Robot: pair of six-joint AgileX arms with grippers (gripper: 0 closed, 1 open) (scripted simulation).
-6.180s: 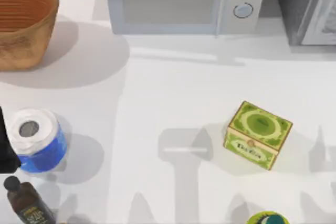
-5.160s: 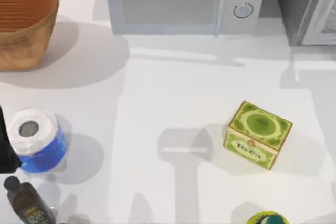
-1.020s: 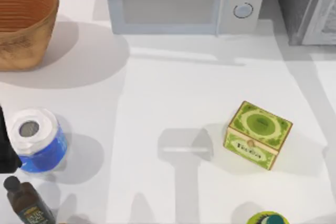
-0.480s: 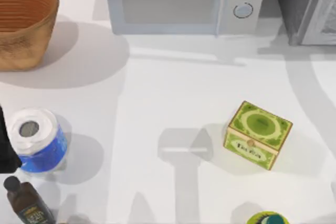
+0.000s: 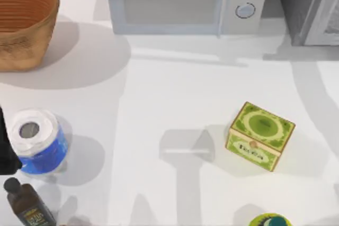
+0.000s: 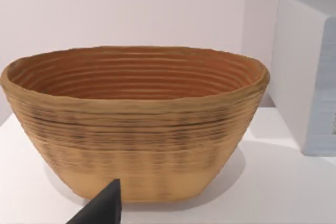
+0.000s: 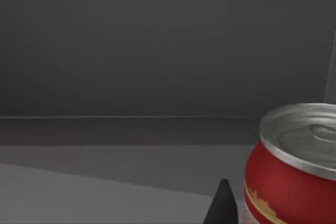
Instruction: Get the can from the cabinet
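Cabinet (image 5: 310,6) sits at the 1 o'clock corner of the tabletop (image 5: 175,93) in the top view, a dark grey speckled unit with a pale door panel, cut off by the edge. From the right wrist camera its inside appears as plain dark grey walls and a grey floor. The can (image 7: 294,171) stands upright on that floor, inside the cabinet: red body, silvery round top, a yellow band high on its side. A dark tip of the right hand (image 7: 223,205) is just beside the can; I cannot tell whether it touches, nor whether this hand is wide, narrow or holding anything.

A dark part of the left arm (image 5: 4,149) lies at the 8 o'clock edge of the tabletop, right against the blue-wrapped paper roll (image 5: 36,140). The left wrist camera faces the woven basket (image 6: 134,121), with one dark tip of the left hand (image 6: 102,211) in front of it; whether that hand is wide or narrow cannot be told.

Across the tabletop, the basket is at 10 o'clock, the light grey microwave (image 5: 185,1) at 12 o'clock, and the green tea box (image 5: 260,136) toward 4 o'clock. A dark bottle (image 5: 26,205) lies at 7 o'clock, near the paper roll. A green-and-yellow lid (image 5: 270,220) peeks in at 5 o'clock.
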